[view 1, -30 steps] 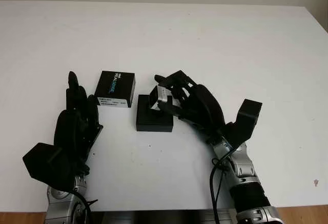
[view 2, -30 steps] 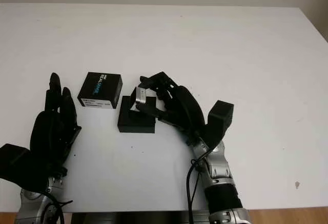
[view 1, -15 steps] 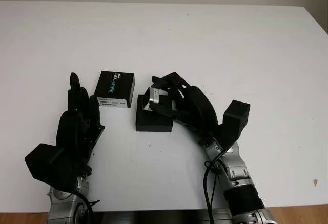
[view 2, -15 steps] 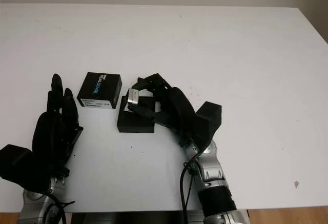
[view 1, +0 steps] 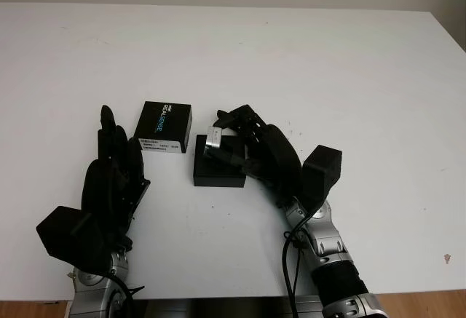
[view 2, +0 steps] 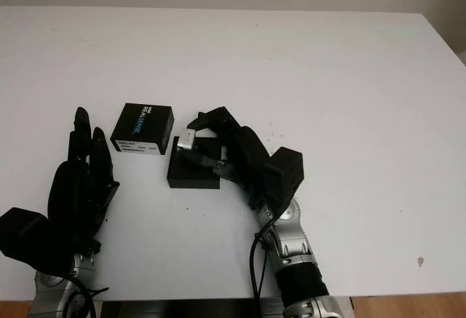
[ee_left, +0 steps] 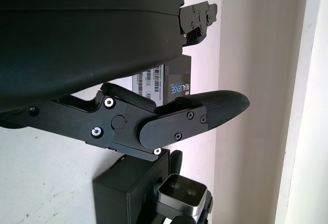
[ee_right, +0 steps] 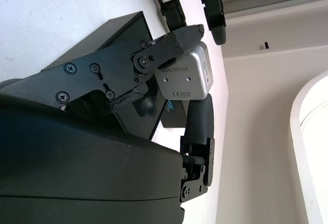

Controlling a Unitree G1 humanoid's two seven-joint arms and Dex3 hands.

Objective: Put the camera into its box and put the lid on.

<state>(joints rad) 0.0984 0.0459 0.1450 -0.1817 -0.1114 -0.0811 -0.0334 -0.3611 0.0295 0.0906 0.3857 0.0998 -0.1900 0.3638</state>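
Left hand (view 1: 109, 183) sits on the table (view 1: 349, 78) at the near left, holding nothing, open, idle. Just right of and beyond it lies the lid (view 1: 164, 126), printed side up, a little apart from the box (view 1: 217, 167); the two look close but not touching. The box, black and open-topped, is near the middle of the table. Right hand (view 1: 251, 150) comes in from the right with its fingers closed around the camera (view 1: 215, 138), a small silver block held above the box's far-left part; the right wrist view shows the camera (ee_right: 185, 78) pinched between fingertips, label face toward the lens, box edge below. Whether the camera already touches the box is not clear. Step in hand, as judged: lowering the camera into the box. To do it well, square the camera with the cavity, centre it over the opening rather than the rim, go down slowly, release only once seated. Risk: it catches the rim, tilts, or shoves the box toward the lid.
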